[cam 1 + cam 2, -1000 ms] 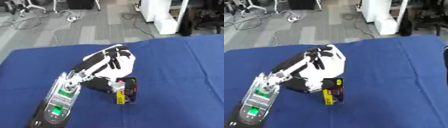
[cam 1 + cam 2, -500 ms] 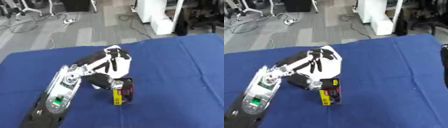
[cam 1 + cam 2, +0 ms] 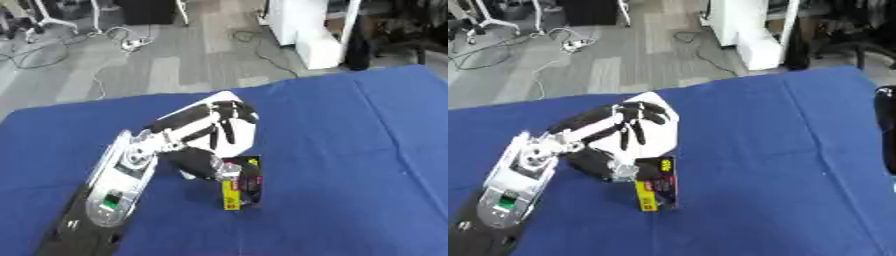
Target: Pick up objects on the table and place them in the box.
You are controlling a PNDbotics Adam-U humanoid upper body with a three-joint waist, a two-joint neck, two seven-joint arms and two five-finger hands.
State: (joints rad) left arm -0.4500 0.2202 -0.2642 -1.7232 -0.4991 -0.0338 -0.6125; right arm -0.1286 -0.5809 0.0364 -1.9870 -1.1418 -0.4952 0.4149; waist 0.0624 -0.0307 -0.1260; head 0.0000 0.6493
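- We found the left hand (image 3: 219, 131) over the middle of the blue counter (image 3: 350, 150), fingers spread and held well above a white object (image 3: 241, 137) that lay beneath the palm; the fingers reached down toward it, but they were not closed round it.
- A small black and yellow package (image 3: 241, 184) stood on its narrow edge just in front of the hand, toward the near edge of the counter, well below the thumb.
- No box was visible in either view, so we could not judge the carry path to it.
- A dark shape (image 3: 885, 130) showed at the right edge of the right eye view; we took it for part of the right arm, and could not tell the state of the right hand.
- Risk 1: the upright package looked unstable. We judged that any low sideways sweep of the hand or wrist would tip it flat or push it toward the near edge.
- Risk 2: the white object was broad under the palm. We judged that a closure taken from above could slide off its top and leave it on the counter.
- Risk 3: the hand hid most of the white object from the head camera, so a misplaced grasp could go unnoticed until lift.
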